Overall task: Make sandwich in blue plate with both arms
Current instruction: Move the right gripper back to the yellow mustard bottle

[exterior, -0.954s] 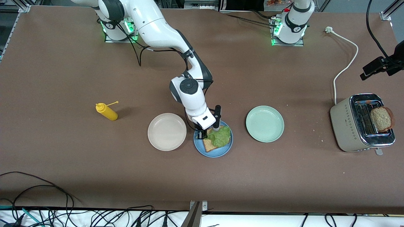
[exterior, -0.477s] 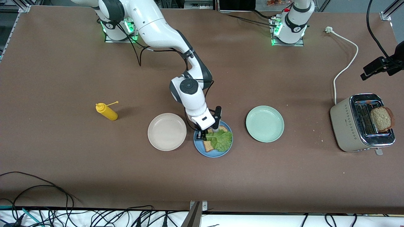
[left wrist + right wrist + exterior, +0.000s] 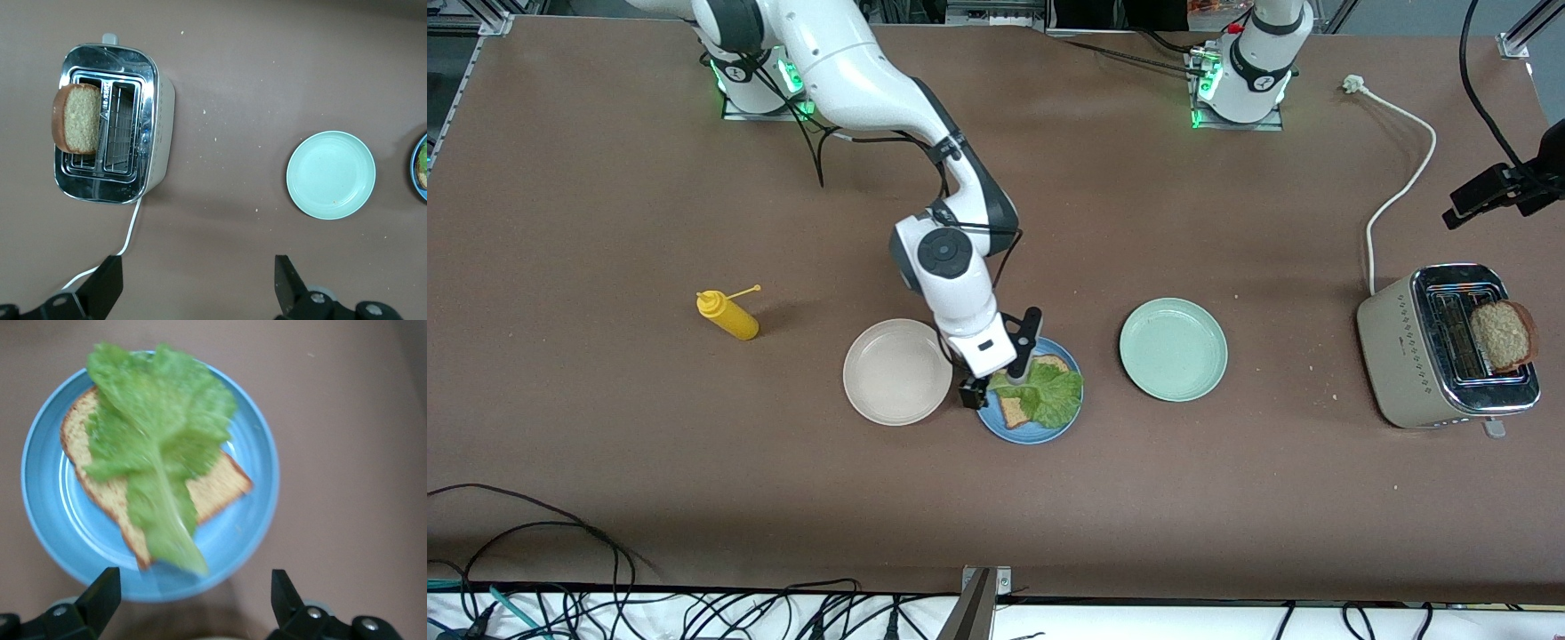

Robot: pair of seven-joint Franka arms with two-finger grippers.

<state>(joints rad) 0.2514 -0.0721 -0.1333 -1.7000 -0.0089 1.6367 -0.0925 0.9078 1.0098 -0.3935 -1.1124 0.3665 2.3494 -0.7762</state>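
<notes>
The blue plate (image 3: pixel 1040 434) holds one slice of brown bread (image 3: pixel 1012 412) with a green lettuce leaf (image 3: pixel 1049 396) lying on it. My right gripper (image 3: pixel 996 378) is open and empty, over the plate's rim toward the beige plate. The right wrist view shows the plate (image 3: pixel 47 520), bread (image 3: pixel 217 487) and lettuce (image 3: pixel 153 433) beyond the open right gripper (image 3: pixel 193 580). A second bread slice (image 3: pixel 1501 335) stands in the toaster (image 3: pixel 1414 356). My left gripper (image 3: pixel 199 261) is open and empty, high over bare table between the toaster (image 3: pixel 157 133) and the pale green plate (image 3: pixel 330 175).
An empty beige-white plate (image 3: pixel 896 372) sits beside the blue plate toward the right arm's end, and an empty pale green plate (image 3: pixel 1174 349) toward the left arm's end. A yellow mustard bottle (image 3: pixel 729 316) stands past the beige plate. The toaster's white cable (image 3: pixel 1400 191) runs toward the left arm's base.
The lettuce has settled flat on the bread. My right gripper has let go of it and moved a little toward the beige plate. The left arm has not moved.
</notes>
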